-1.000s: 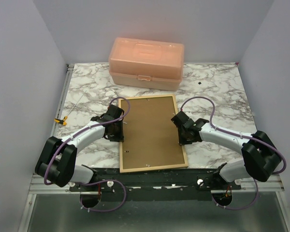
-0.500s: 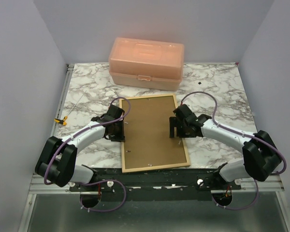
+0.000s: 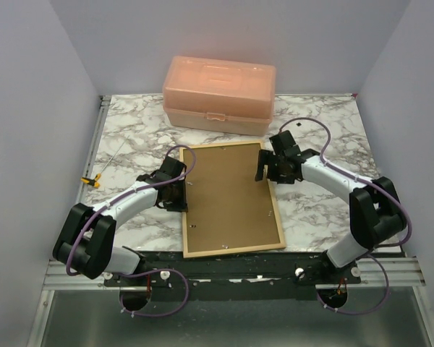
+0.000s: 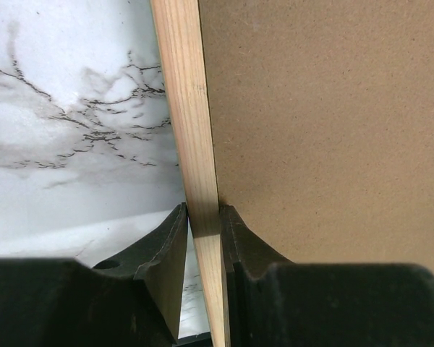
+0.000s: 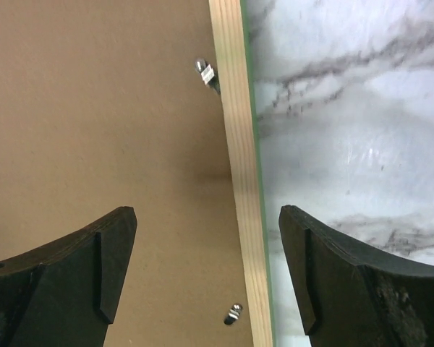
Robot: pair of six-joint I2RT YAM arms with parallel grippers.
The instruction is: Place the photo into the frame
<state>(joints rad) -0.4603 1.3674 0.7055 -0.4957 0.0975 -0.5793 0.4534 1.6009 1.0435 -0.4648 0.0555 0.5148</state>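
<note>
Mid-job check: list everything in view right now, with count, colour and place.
frame: 1, pale wood back up, green edge, face down at table centre
backing board: 1, brown, inside the frame
retaining tabs: at least 5 seen, metal, by the frame's rails
plastic box: 1, peach, far side of table
small tool: 1, yellow with thin rod, table's left edge
table: 1, white-grey marble
photo: none visible
left gripper: black, shut on the frame's left rail
right gripper: black, open over the frame's right rail
</note>
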